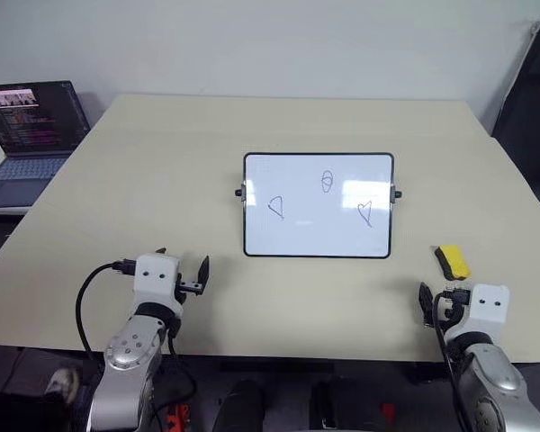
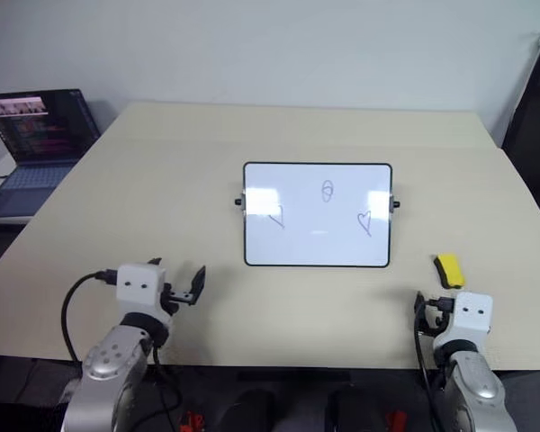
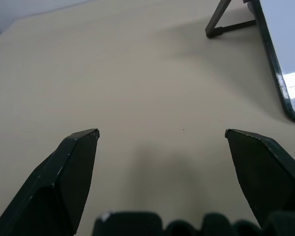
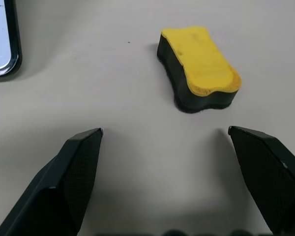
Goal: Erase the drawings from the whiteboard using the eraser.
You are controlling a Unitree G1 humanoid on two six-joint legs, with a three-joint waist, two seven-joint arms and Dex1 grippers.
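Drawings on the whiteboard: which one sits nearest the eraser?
The heart at the whiteboard's right side, closest to the eraser; the oval sits higher, the other heart far left.

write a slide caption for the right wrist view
Open right pincer poised over the table, the yellow eraser lying just ahead of it and a whiteboard corner nearby.

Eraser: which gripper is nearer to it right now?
Right. The right gripper sits just short of the eraser, jaws open and apart from it. The left gripper is across the table, beyond the whiteboard.

The whiteboard [image 2: 318, 216] (3 drawings [image 2: 327, 191] on it) stands left of the eraser [image 2: 448, 269].
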